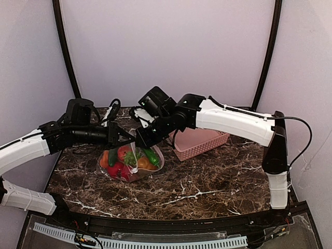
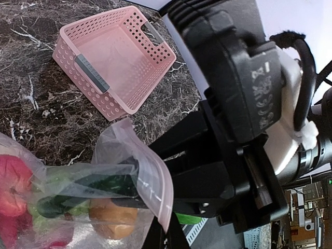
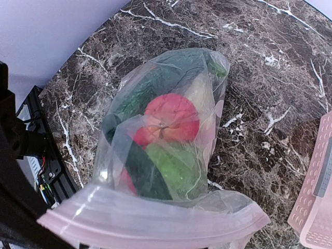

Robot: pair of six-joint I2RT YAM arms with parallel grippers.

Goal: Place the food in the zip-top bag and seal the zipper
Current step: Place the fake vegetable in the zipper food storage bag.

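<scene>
The clear zip-top bag (image 1: 130, 162) lies on the marble table with its mouth lifted toward both grippers. The food is inside: red tomato (image 3: 171, 116), green leafy piece (image 3: 179, 168), orange fruit (image 2: 111, 218), dark green piece (image 1: 152, 155). The pinkish zipper (image 3: 155, 223) runs across the bottom of the right wrist view and also shows in the left wrist view (image 2: 158, 181). My left gripper (image 1: 123, 137) is shut on the bag's mouth edge from the left. My right gripper (image 1: 141, 140) is shut on the zipper from the right, its fingers hidden under the strip. No slider shows.
An empty pink slotted basket (image 1: 199, 142) stands right of the bag, under my right arm; it also shows in the left wrist view (image 2: 111, 57) and the right wrist view (image 3: 316, 207). Walls enclose the back and sides. My right wrist (image 2: 238, 88) looms close to my left camera.
</scene>
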